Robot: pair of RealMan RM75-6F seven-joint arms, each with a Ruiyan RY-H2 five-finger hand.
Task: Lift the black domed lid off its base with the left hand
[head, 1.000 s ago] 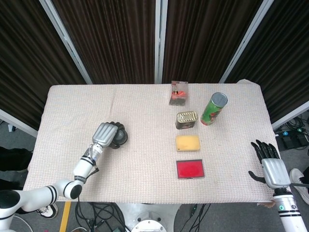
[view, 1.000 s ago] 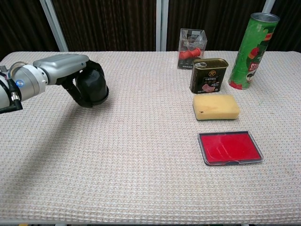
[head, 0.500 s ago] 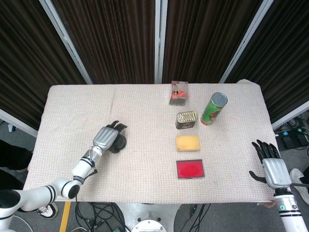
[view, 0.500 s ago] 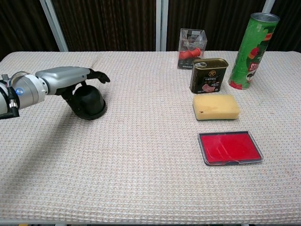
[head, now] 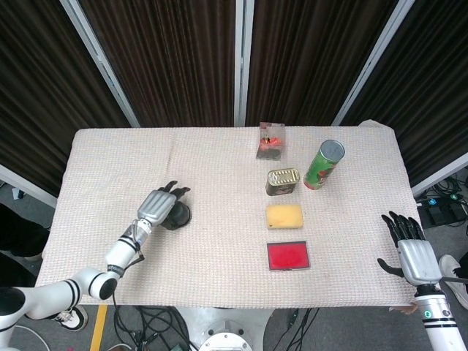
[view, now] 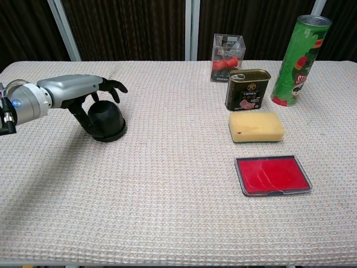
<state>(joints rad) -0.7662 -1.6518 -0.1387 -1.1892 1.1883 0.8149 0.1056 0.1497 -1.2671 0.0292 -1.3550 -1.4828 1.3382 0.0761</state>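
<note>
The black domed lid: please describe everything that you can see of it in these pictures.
The black domed lid is a small, matte dark dome with a wider flat rim at the bottom, standing upright on the woven cloth of the table, at its left side. The left hand is above it, with the fingers spread over the top and the thumb down beside the dome at its left. Whether the hand touches it cannot be told. No separate base can be distinguished. Nothing else is near it.

Dark curtains (head: 175,58) behind cloth-covered table (head: 219,241); cables, perhaps, on floor.
</note>
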